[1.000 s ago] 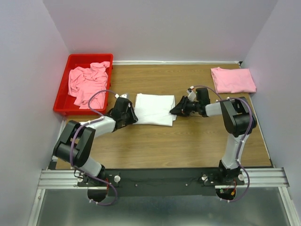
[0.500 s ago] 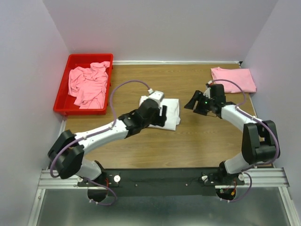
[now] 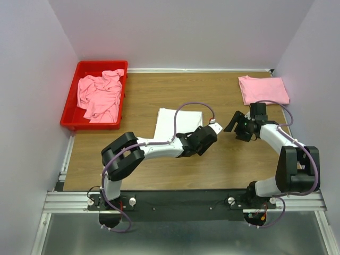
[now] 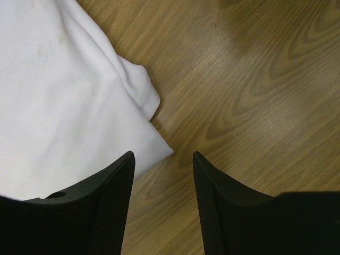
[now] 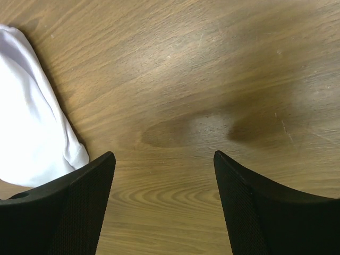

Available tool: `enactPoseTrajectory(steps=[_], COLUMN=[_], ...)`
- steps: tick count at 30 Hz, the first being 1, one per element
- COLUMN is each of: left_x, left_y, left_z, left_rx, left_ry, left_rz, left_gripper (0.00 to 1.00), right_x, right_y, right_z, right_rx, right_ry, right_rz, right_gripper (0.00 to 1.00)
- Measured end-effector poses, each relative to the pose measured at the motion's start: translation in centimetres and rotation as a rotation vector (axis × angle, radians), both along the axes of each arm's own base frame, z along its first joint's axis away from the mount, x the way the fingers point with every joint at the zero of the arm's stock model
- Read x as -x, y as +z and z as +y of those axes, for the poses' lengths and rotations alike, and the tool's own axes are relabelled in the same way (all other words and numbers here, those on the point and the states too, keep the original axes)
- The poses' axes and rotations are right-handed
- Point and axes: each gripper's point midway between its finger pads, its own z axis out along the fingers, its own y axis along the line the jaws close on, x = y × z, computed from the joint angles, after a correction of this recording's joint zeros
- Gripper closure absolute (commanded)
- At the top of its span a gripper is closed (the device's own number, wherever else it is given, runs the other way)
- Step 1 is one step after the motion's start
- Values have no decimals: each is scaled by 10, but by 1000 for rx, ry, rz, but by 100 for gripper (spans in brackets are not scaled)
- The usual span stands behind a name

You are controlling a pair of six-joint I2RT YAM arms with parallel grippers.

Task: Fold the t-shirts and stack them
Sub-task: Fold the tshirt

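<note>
White t-shirt (image 3: 178, 121), folded into a soft rectangle, lay flat midway between the left and right edges of the wood-grain bench (image 3: 212, 164). The left gripper (image 4: 162, 159) hovered at the shirt's near right corner, its black, finely ribbed fingers spread and holding nothing. The right gripper (image 5: 164, 159) hung over bare wood toward the right edge, fingers parted wider, also empty.

Only the overhead view took in a folded pink t-shirt (image 3: 263, 90) at the far right corner and a glossy red plastic bin (image 3: 71, 119) at the far left corner, heaped with crumpled pink shirts (image 3: 100, 94). The left wrist view alone caught the white shirt's layered, rounded corner and faint smudges on the cloth. The right wrist view showed a smooth white edge at the far left of its picture and dark shadows on the wood.
</note>
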Motion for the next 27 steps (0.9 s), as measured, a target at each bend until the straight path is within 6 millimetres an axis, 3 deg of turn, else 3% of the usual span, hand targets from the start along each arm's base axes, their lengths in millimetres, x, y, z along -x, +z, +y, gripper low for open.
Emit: enactPoseTrajectory(steps=[6, 11, 15, 18, 19, 22, 25, 27], left_x=[-6, -3, -4, -3, -3, -2, -3, -3], left_y=[-6, -31, -32, -33, -33, -35, -36, -36], left_z=[-7, 0, 0, 1, 1, 3, 5, 5], left_rx=[-30, -94, -99, -103, -104, -113, -113, -108], left_ry=[-20, -19, -18, -18, -19, -17, -11, -8], left_rz=[-15, 13, 11, 12, 13, 19, 18, 17], left_gripper=[43, 43, 46, 62, 73, 91, 100, 100], right_x=[2, 3, 4, 5, 6, 7, 7, 3], right_y=[0, 1, 1, 1, 0, -1, -1, 2], right_z=[4, 8, 12, 15, 16, 23, 34, 44], right_rx=[-16, -37, -55, -68, -78, -117, -180, -240], right_ry=[16, 42, 56, 70, 75, 102, 135, 155], right_rz=[5, 4, 8, 10, 15, 23, 23, 10], right_gripper=[19, 19, 19, 19, 20, 21, 21, 21])
